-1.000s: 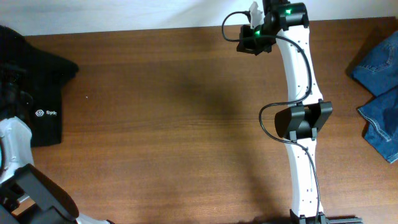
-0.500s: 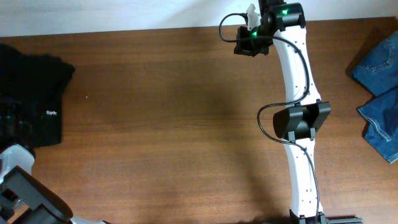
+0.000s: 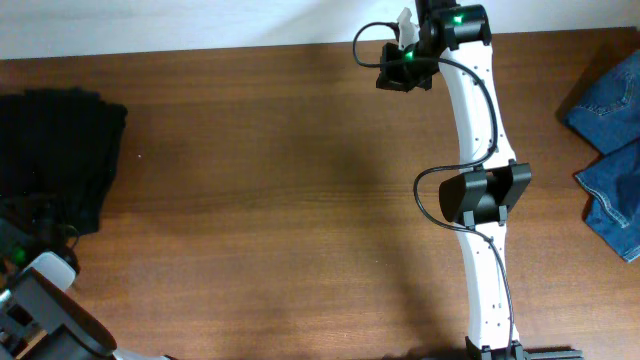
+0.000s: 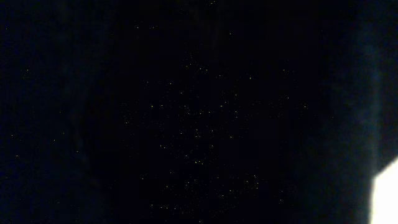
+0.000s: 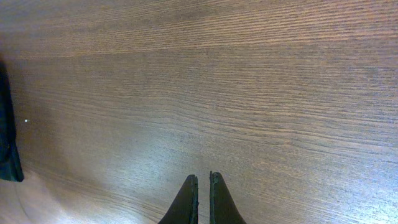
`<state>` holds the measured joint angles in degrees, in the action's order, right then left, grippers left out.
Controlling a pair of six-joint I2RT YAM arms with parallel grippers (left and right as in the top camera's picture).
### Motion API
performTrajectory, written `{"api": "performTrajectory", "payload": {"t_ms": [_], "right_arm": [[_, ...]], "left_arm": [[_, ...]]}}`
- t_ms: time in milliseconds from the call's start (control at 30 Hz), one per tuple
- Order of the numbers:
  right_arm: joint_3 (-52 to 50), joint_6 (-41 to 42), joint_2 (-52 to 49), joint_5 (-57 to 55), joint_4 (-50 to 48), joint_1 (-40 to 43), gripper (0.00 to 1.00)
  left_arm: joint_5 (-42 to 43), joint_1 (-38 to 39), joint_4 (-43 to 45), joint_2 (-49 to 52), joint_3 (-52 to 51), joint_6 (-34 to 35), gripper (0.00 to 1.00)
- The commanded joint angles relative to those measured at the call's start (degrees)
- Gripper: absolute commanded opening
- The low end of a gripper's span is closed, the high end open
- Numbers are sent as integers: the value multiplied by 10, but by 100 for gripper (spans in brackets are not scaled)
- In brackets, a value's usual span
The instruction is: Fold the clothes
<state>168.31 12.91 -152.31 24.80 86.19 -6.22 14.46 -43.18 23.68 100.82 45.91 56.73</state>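
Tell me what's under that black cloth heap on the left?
The heap of black soft fabric lies on the brown wooden table. Whatever sits beneath it is covered, so I cannot tell.

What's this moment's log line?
left gripper: at black soft fabric heap, grip unseen | right gripper: shut, empty, above brown wooden table | blue denim jeans: right edge

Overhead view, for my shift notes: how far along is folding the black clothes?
Partway: the black clothes are being folded over at the table's left edge. The left arm is at them, its camera filled with dark cloth. The right gripper is shut over bare wood. This fold remains to be finished.
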Motion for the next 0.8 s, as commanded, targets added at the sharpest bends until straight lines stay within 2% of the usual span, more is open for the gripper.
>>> {"api": "performTrajectory", "payload": {"t_ms": [0, 167, 367, 400, 433, 467, 767], "right_arm": [[7, 1, 19, 7, 2, -6, 4], [7, 1, 20, 7, 11, -6, 4], [7, 1, 20, 7, 23, -6, 4], [7, 0, 20, 7, 23, -6, 4], [7, 0, 20, 7, 23, -6, 4], [7, 0, 20, 7, 23, -6, 4], [7, 0, 20, 7, 23, -6, 4]], "left_arm": [[-28, -10, 6, -23, -9, 24, 0], [-34, -26, 10, -23, -9, 56, 1], [-34, -48, 11, -24, -9, 55, 0], [-33, -50, 11, -24, -9, 54, 8], [-33, -50, 11, -24, -9, 54, 36], [-31, -50, 11, -24, -9, 54, 99], [23, -50, -17, -61, -9, 54, 100]]}}
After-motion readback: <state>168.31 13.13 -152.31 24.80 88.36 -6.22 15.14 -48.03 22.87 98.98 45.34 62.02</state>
